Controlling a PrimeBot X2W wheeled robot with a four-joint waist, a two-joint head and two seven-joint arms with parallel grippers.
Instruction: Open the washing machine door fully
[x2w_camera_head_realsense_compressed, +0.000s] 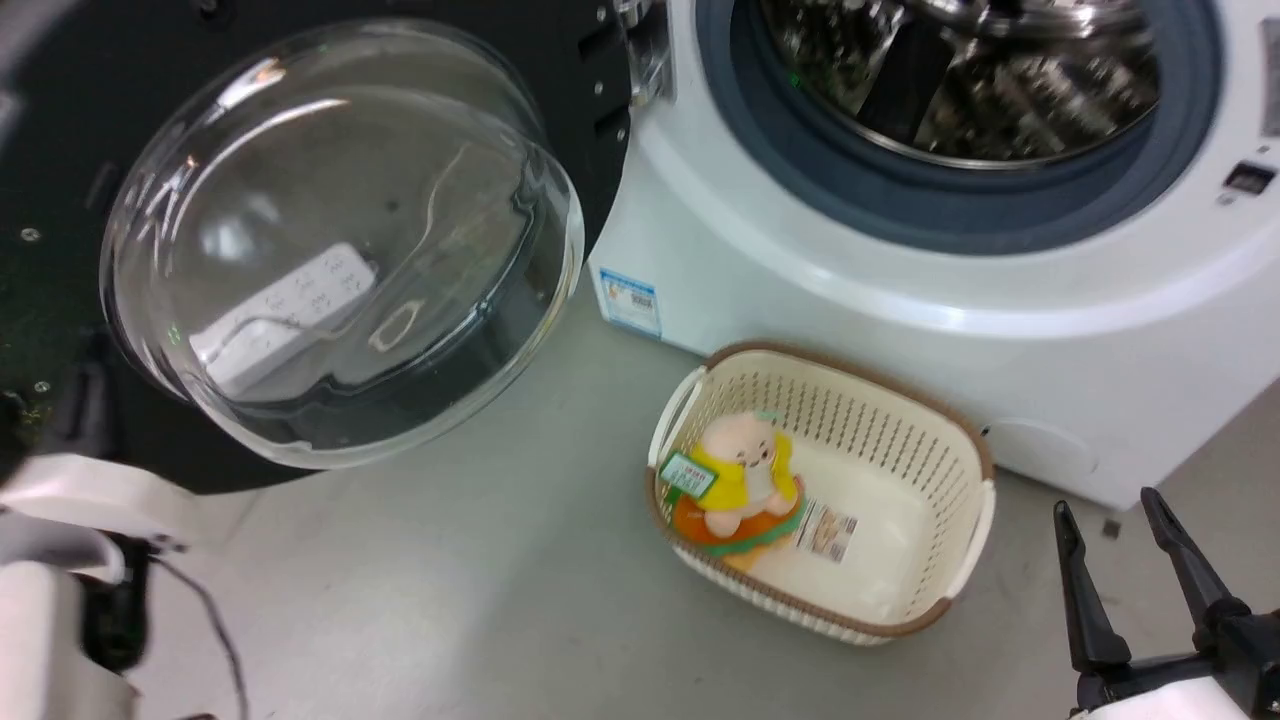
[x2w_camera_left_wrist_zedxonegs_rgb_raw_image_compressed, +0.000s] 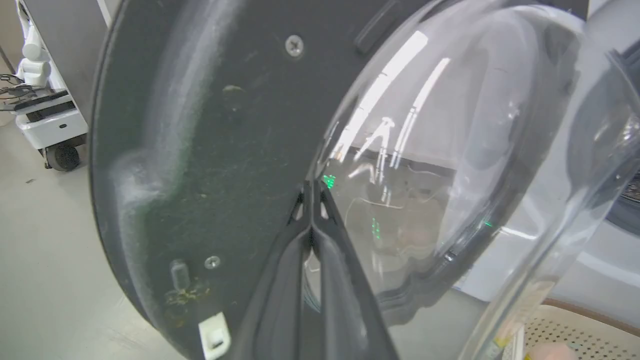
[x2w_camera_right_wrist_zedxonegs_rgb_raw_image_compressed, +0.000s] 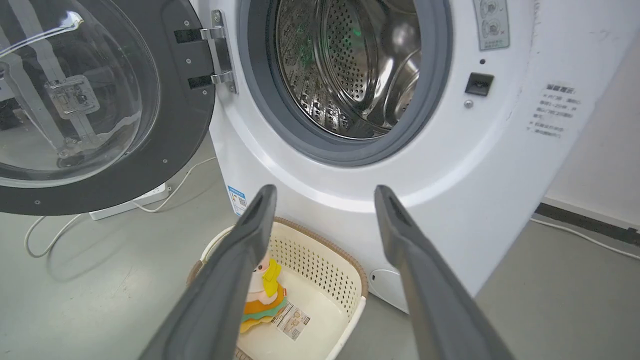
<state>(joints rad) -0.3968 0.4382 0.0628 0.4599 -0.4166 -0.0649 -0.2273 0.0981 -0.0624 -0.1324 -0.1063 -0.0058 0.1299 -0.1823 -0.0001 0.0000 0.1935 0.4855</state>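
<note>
The door (x2w_camera_head_realsense_compressed: 340, 240) stands wide of the washing machine (x2w_camera_head_realsense_compressed: 900, 300), off to its left on the hinge (x2w_camera_right_wrist_zedxonegs_rgb_raw_image_compressed: 220, 55). Its inner face is turned towards me and the drum (x2w_camera_right_wrist_zedxonegs_rgb_raw_image_compressed: 350, 65) is bare. I judge I am at the last step, pushing the door out to its stop.

My left gripper (x2w_camera_left_wrist_zedxonegs_rgb_raw_image_compressed: 312, 192) has its fingers pressed together on nothing. The tips are at the door's dark inner face, right by the edge of the glass bowl (x2w_camera_left_wrist_zedxonegs_rgb_raw_image_compressed: 450, 150); whether they touch I cannot tell. The next move calls for a gentle push on the black face, not the glass, following the hinge's arc.

My right gripper (x2w_camera_head_realsense_compressed: 1130, 570) hangs spread and empty near the basket (x2w_camera_head_realsense_compressed: 960, 440) with the toy (x2w_camera_head_realsense_compressed: 745, 475).

The right wrist view shows the hinge and how wide the door stands. The left wrist view shows the contact spot. The head view shows a power strip (x2w_camera_head_realsense_compressed: 285, 315) through the glass.
</note>
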